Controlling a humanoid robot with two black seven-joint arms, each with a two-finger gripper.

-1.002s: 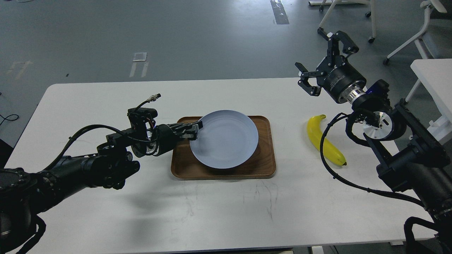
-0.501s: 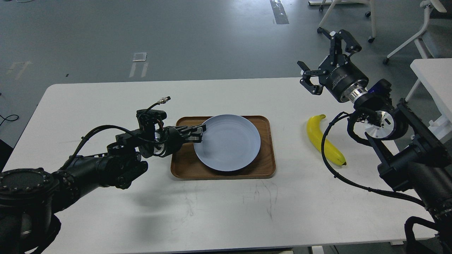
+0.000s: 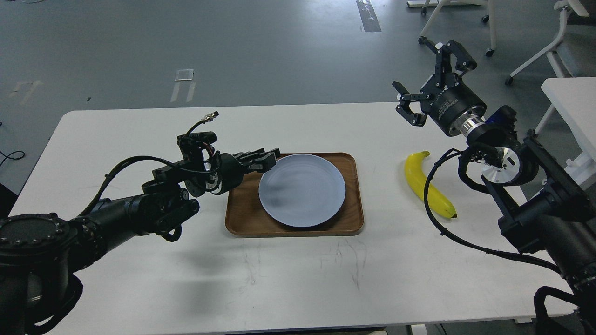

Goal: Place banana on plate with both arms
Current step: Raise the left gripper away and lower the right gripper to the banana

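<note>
Banana (image 3: 428, 184): yellow, dark tips, lying flat on white worktop (image 3: 139, 279), R of tray, well apart from plate. Black cable of R arm crosses over its lower half.

Plate (image 3: 302, 190): pale blue-grey, round, sitting flat inside wooden tray (image 3: 242, 223), nothing on it.

Tray: brown, rectangular, rounded corners, mid-worktop.

Left pincer (image 3: 265, 160): low over tray's upper-left corner, fingertips at plate's left rim; contact w/ rim can't be told. Fingers close together; open or closed — cannot tell.

Right pincer (image 3: 426, 74): raised above worktop's far R edge, beyond banana, not touching it. Fingers spread wide, nothing held.

Background: grey floor, white chair legs (image 3: 465, 18) on castors, second white table (image 3: 570, 107) at R edge.
</note>
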